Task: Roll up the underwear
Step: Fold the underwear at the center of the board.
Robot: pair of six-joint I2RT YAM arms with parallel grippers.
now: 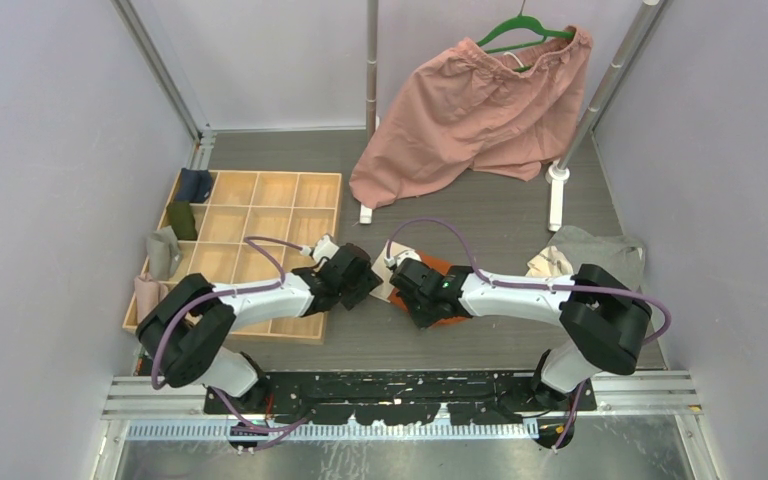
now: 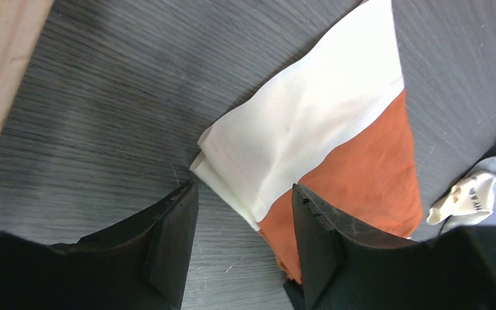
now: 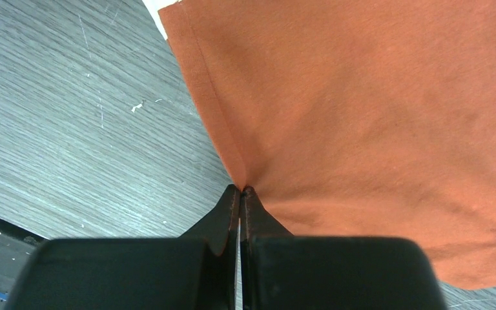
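Note:
The rust-orange underwear [image 1: 440,266] lies flat on the dark table between my two grippers, with its cream-white band [image 2: 303,129] toward the left arm. My left gripper [image 1: 366,282] is open. In the left wrist view its fingers straddle the near corner of the band [image 2: 242,210], where cream meets orange [image 2: 368,168]. My right gripper [image 1: 408,297] is shut on the folded hem of the orange cloth [image 3: 374,116], pinching it at the fingertips [image 3: 240,191]. The grey underwear [image 1: 605,250] lies crumpled at the right, with its cream trim [image 1: 550,262] showing.
A wooden compartment tray [image 1: 260,190] stands at the left, with rolled garments in its left cells [image 1: 182,220]. Its edge shows in the left wrist view [image 2: 0,64]. Big pink shorts [image 1: 470,110] hang on a green hanger from a rack [image 1: 557,195] at the back. Walls enclose three sides.

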